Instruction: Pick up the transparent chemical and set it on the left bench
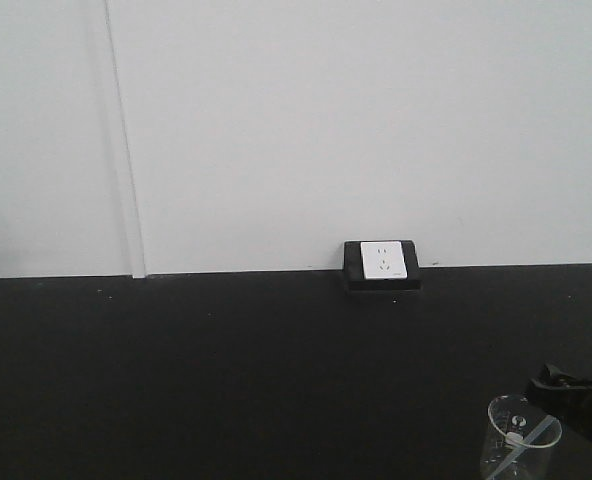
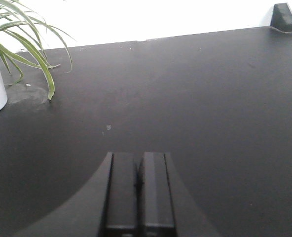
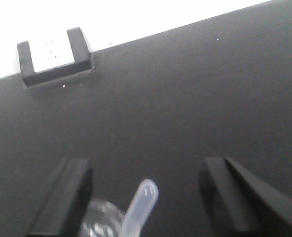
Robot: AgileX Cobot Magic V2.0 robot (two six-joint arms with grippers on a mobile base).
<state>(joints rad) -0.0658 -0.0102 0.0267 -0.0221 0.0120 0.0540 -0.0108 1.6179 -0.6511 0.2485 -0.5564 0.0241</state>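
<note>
At the worktop's [image 1: 226,380] near right corner, the transparent chemical [image 3: 142,197] leans inside a glass beaker [image 1: 496,415], its bulb end poking above the rim. Either side of that bulb, the right gripper [image 3: 145,163] has its fingers spread wide (neither touches the pipette). Over bare black surface near a potted plant [image 2: 18,34], the left gripper [image 2: 137,173] is pressed together
</note>
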